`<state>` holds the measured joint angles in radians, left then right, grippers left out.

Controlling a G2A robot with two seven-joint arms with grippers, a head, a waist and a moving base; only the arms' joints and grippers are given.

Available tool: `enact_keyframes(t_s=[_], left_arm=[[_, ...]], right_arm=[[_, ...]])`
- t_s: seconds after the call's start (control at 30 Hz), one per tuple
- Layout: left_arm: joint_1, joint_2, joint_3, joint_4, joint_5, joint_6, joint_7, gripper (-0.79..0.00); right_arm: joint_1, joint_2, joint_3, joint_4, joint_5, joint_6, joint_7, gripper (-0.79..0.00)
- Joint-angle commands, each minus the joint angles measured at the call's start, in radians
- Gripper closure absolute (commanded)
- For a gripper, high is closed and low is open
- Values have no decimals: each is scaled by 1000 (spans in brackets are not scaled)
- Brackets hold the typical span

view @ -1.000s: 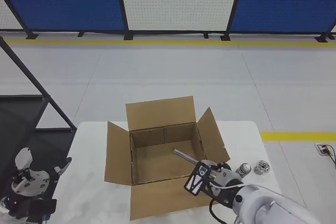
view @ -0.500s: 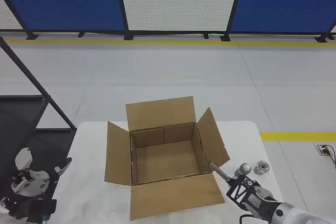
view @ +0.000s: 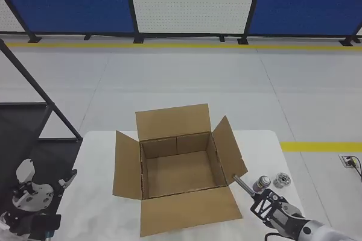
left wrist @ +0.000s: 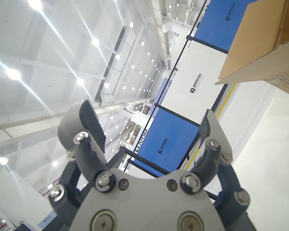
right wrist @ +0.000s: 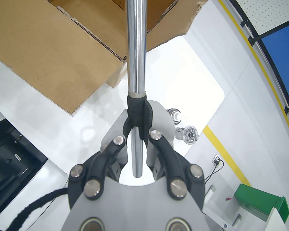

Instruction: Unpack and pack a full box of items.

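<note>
Within that last second my right gripper point(view: 257, 196) had carried the metal rod point(view: 242, 185) out of the box point(view: 172, 120). It had started over the near flap with the rod's far end down inside the box, then swung clear to the right and settled a little farther out over the tabletop point(view: 96, 181). The box floor looked bare in the top view, so I judged the unpacking close to done and this rod ready to be set down. My right gripper was clamped narrow on the rod, the pads pinching a dark wrapped band on the shaft, with a short stub running back between the fingers toward my palm. The rod hung beside the box's right front corner, near the two small metal parts point(view: 273, 180) already lying on the tabletop. Its long axis ran straight out along my gripper's own line, a diagonal in the top view, with the long free end pointing back toward the box's right flap. I could not tell whether it was level or tipped. My left gripper point(left wrist: 147, 123) was spread wide and held nothing, off to the left of the box and aimed up at the ceiling.
</note>
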<state>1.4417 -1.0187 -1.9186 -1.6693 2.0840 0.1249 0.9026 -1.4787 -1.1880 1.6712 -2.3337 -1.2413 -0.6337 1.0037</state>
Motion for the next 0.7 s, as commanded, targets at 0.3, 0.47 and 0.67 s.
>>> enact_keyframes(t_s=[0.3,0.47,0.67], left_arm=[[0,0,0,0,0,0,0,-785],[0,0,0,0,0,0,0,-785],[0,0,0,0,0,0,0,-785]], right_arm=[[-107,23,126,42,77,-72,-3,0],[-105,32,116,98,124,-60,71,0],[-2,40,46,238,214,30,187,0]])
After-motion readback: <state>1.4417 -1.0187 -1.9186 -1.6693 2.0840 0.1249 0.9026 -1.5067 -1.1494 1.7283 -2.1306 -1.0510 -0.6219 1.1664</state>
